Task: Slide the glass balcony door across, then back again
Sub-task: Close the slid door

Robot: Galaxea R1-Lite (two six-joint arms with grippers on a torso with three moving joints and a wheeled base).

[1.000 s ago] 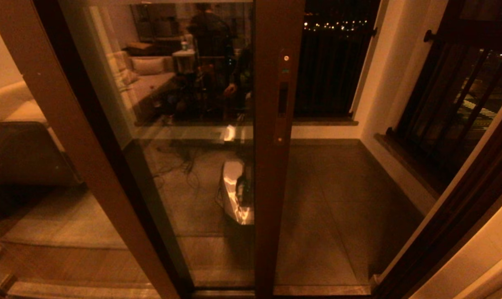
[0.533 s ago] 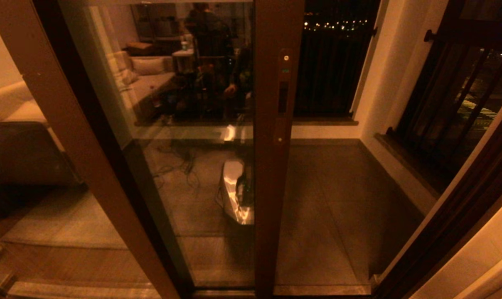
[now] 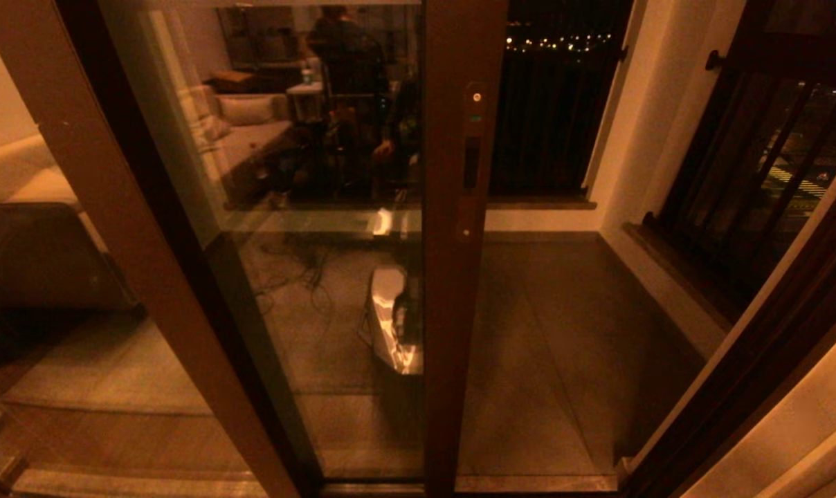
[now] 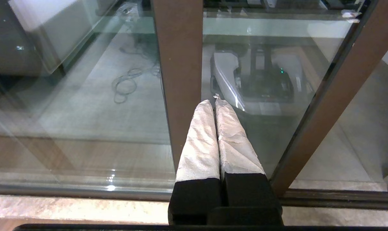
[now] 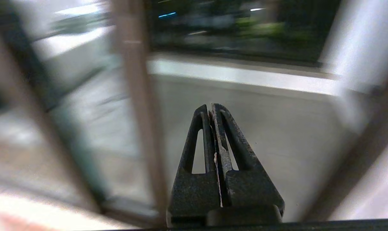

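Door (image 3: 335, 207): tall reflective glass pane in smooth dark-brown frame, partly slid, with open doorway on handle side. Upright edge ahead of right claw (image 5: 212, 110) and off to its side, not touched; slim handle plate (image 3: 470, 162) with small screws, out of that claw's view. Right claw: black ribbed fingers pressed together, empty, aimed at balcony floor (image 3: 563, 346) through the opening, probably ready for pushing rather than gripping. Left claw (image 4: 212, 102): pale wrapped fingers closed, empty, parked low before the glass, idle. Black-barred railing (image 3: 750, 166) beyond.
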